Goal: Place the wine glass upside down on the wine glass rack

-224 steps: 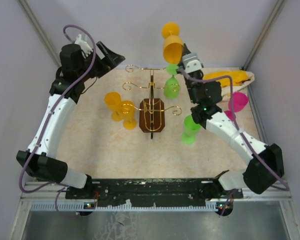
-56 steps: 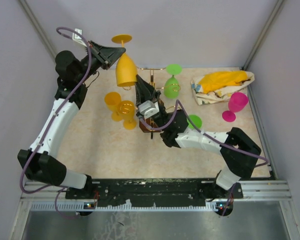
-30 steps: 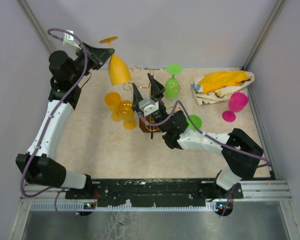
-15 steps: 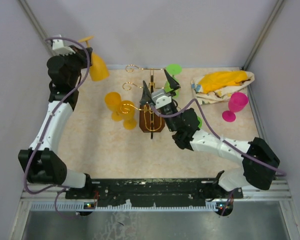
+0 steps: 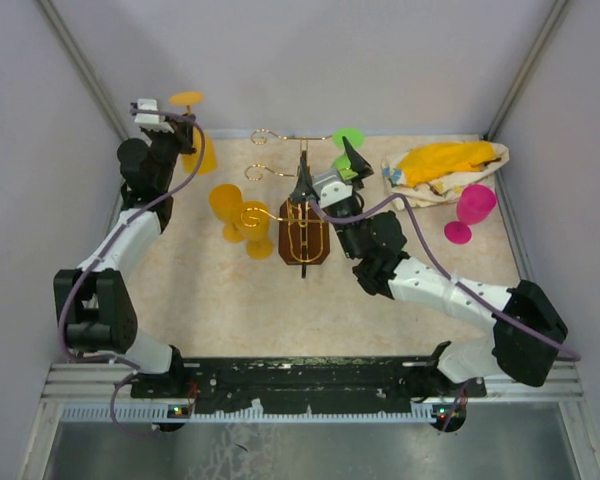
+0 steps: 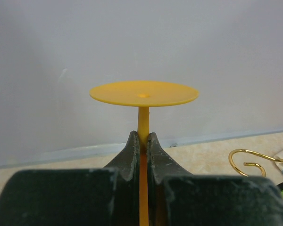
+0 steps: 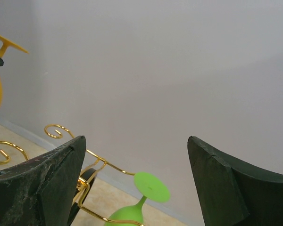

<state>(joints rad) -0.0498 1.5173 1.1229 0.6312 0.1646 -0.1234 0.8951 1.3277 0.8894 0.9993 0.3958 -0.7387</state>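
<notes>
Top external: left arm [image 5: 130, 235] outstretched, gripping wine glass [image 5: 204, 156].

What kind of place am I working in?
Likely a walled robot test cell: plain grey panels around one tabletop, a black mounting rail at its near edge, and a wine glass rack.

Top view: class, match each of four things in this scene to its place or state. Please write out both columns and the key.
1. left gripper
2. right gripper
3. green glass
4. pink glass

A. on the table, by the cloth
B. shut on the orange glass
C. foot up on the rack
D. open, by the rack

Pairs: 1-B, 2-D, 3-C, 4-A
</notes>
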